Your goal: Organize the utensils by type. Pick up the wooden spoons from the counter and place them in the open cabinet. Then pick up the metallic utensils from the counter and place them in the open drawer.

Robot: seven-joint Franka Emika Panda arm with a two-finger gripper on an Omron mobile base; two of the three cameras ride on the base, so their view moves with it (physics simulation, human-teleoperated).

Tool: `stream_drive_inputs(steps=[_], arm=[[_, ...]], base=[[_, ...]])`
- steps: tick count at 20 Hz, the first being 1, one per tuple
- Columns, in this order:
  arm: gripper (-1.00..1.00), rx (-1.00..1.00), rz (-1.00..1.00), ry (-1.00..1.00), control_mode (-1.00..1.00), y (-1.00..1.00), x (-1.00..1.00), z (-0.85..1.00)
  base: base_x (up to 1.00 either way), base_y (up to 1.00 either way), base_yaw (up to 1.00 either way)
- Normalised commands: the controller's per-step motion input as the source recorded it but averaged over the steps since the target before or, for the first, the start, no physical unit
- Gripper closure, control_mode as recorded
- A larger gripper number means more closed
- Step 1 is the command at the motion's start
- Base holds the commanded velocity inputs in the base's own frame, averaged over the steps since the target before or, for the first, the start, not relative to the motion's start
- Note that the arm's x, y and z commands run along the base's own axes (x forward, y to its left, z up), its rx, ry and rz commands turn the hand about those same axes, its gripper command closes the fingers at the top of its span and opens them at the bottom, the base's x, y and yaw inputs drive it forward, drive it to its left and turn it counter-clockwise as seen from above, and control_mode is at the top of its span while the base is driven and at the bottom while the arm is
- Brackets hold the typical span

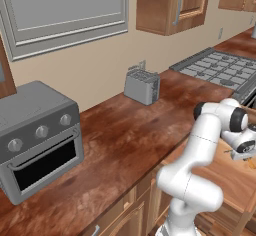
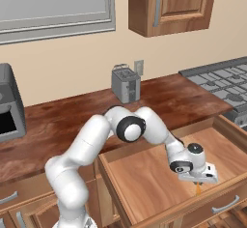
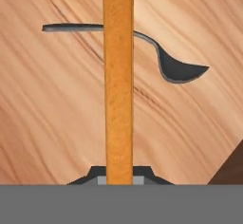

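While gripped between shut jaws, wooden spoon hangs over drawer

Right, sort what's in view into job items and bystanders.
Job: orange spoon, held in the gripper; open drawer; counter.
Bystanders: toaster; toaster oven; stove.

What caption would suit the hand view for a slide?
The gripper, shut on the orange spoon, holds it above the light wooden floor of the open drawer, where a dark spoon lies.
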Motion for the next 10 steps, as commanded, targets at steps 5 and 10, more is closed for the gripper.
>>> stream_drive_inputs(steps=[5, 10], arm=[[1.0, 0.0, -0.05, -0.03, -1.0, 0.04, -0.01, 0.04], [1.0, -0.08, 0.0, 0.0, -1.0, 0.32, 0.0, 0.41]], base=[[0.0, 0.0, 0.0], [0.0, 0.0, 0.0]])
